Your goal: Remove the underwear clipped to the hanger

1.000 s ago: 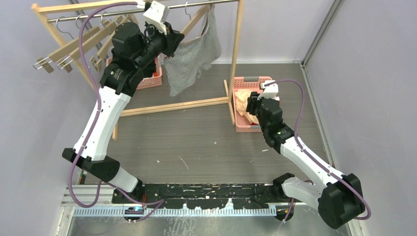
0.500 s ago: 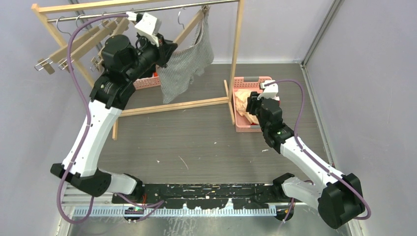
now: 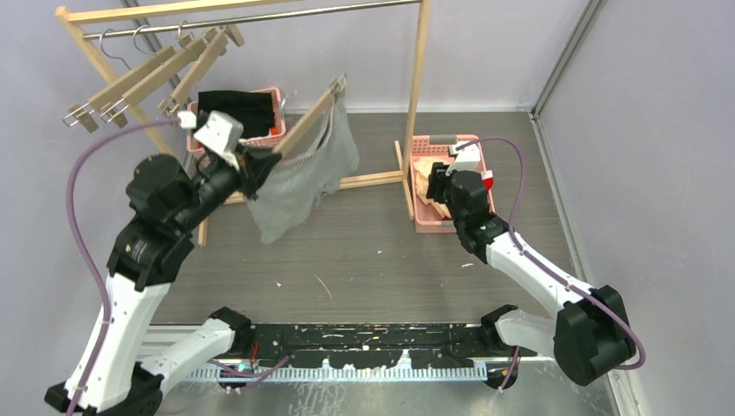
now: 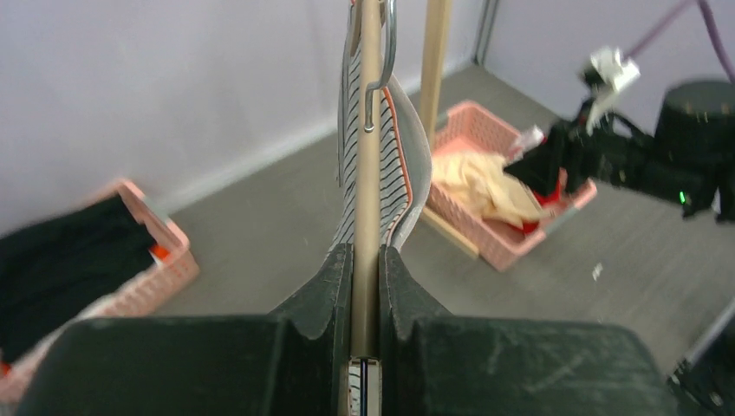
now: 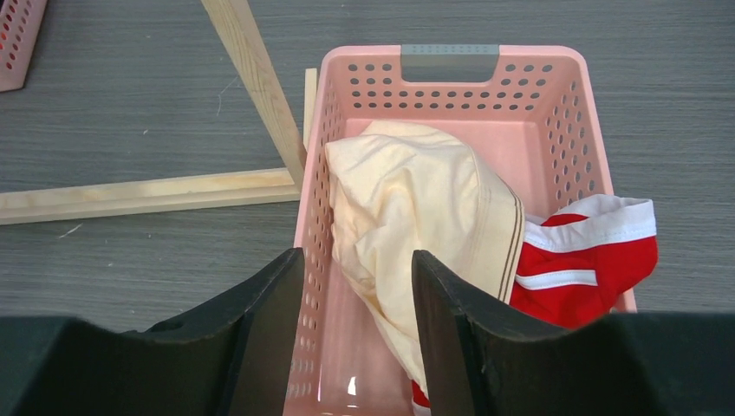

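The left gripper (image 3: 253,165) is raised in front of the light wooden rack (image 3: 421,78), and its jaws are closed tightly on the bar of a pale wooden hanger (image 3: 308,117), which is pinched edge-on between the two dark fingers in the left wrist view (image 4: 366,253). The hanger is held at a slant, below and clear of the metal rail (image 3: 286,15). The grey fine-striped boxer briefs (image 3: 299,186) are draped from this hanger and hang down above the grey wood-grain counter (image 3: 364,251); in the wrist view the striped cloth (image 4: 394,173) is seen lying against the bar beyond the jaws. Whether both clips are fastened cannot be told. The right gripper (image 3: 442,186) is poised over a pink perforated plastic basket (image 5: 451,54) that sits on the counter beside the rack's right foot. Its jaws (image 5: 357,260) are partly open and nothing is held or touched by them. In that basket the cream-beige boxer briefs (image 5: 407,217) are heaped, with the red boxer briefs with white trim (image 5: 589,260) partly tucked beside and under them. Empty wooden hangers (image 3: 139,82) are hung at the rail's left end, and folded black clothes (image 3: 236,108) are kept in a second pink basket (image 3: 276,130) behind the rack.
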Controlling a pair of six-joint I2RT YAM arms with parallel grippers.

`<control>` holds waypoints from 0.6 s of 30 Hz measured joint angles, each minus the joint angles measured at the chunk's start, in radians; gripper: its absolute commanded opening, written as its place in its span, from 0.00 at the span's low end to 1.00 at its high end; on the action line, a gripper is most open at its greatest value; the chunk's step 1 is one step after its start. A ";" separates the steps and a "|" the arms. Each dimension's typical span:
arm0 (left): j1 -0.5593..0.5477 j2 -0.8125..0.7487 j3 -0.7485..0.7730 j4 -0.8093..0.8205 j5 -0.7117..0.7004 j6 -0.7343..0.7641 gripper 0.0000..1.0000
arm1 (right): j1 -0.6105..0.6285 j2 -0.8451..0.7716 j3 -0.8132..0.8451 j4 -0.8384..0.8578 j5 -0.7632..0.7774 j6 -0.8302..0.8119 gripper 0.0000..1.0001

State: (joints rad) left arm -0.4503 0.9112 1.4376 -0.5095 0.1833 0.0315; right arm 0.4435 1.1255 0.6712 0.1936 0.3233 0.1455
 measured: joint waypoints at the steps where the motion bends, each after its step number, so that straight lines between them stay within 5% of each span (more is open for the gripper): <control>1: 0.000 -0.037 -0.052 -0.012 0.003 -0.007 0.01 | 0.000 0.012 0.006 -0.001 0.000 0.000 0.56; 10: 0.000 -0.254 -0.336 -0.122 0.067 -0.062 0.00 | 0.000 0.060 0.058 0.000 -0.159 0.003 0.77; 18: 0.000 -0.333 -0.433 -0.129 0.200 -0.063 0.00 | -0.073 0.050 0.107 0.110 -0.679 0.026 0.78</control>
State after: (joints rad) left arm -0.4503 0.5777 1.0050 -0.6380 0.3828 -0.0319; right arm 0.3702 1.1759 0.7780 0.3035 -0.3557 0.1715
